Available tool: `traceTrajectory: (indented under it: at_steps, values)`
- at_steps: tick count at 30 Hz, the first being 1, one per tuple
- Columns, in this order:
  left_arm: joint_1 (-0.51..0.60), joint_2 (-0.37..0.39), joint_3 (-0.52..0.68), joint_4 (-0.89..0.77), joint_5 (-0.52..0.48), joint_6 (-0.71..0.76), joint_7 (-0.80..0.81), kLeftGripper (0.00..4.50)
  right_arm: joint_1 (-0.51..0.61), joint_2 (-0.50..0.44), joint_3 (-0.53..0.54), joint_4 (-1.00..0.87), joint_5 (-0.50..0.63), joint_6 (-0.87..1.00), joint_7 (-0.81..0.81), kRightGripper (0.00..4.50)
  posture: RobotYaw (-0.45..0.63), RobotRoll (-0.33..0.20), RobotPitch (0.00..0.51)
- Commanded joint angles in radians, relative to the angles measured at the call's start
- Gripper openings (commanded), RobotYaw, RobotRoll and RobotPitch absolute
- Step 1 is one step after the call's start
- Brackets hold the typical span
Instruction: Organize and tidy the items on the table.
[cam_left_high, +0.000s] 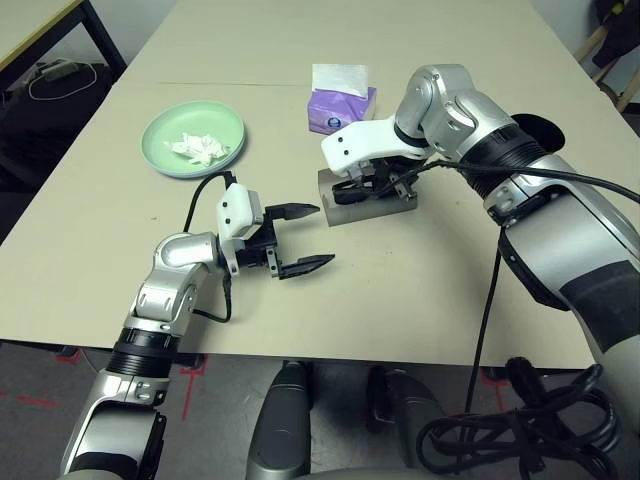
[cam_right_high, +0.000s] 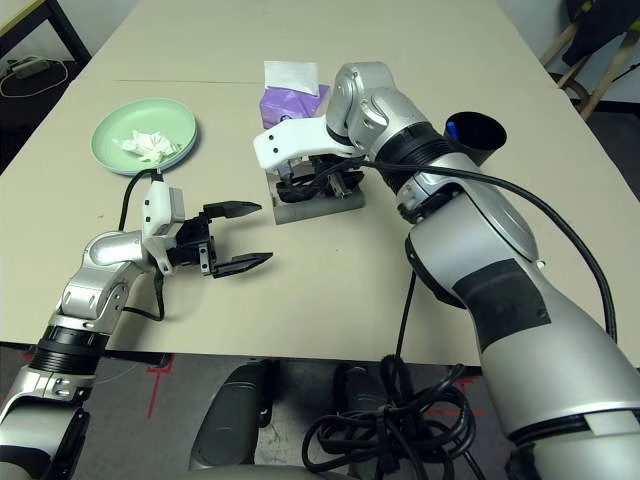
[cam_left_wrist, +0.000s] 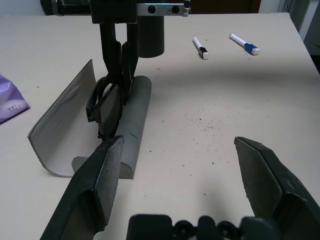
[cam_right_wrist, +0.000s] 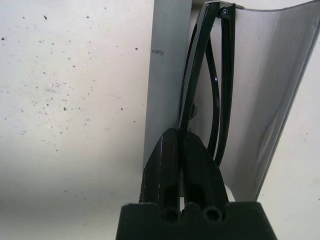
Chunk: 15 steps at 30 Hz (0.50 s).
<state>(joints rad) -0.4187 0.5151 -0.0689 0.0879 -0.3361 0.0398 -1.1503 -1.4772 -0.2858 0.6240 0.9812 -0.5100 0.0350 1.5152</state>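
Right gripper (cam_left_high: 362, 183) clamped on the black sunglasses (cam_left_wrist: 106, 107), over the open glasses case (cam_left_wrist: 87, 122).

From the head views you have bare table (cam_left_high: 420, 290) on the near side of the case; the purple tissue box (cam_left_high: 340, 105) sits just beyond it — the left gripper (cam_left_high: 300, 238) stands apart, fingers wide, aimed at the case. From the left wrist, the case's long axis runs away from you; two pens (cam_left_wrist: 244, 44) lie beyond. From the right wrist, the folded frame lies along the trough.
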Motion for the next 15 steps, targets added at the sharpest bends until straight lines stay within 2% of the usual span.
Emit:
traceTrajectory:
  at_steps: [1,15]
  values:
    - [0.022,0.009,-0.009,-0.031,0.003,0.002,0.001,4.5,0.007,0.007,-0.004,0.013,0.004,-0.008,0.006,0.04,0.31,0.0,0.202]
    - [0.024,0.014,-0.008,-0.041,0.0,0.008,0.003,4.5,0.006,0.001,0.009,0.073,-0.034,-0.042,-0.02,0.04,0.31,0.0,0.2]
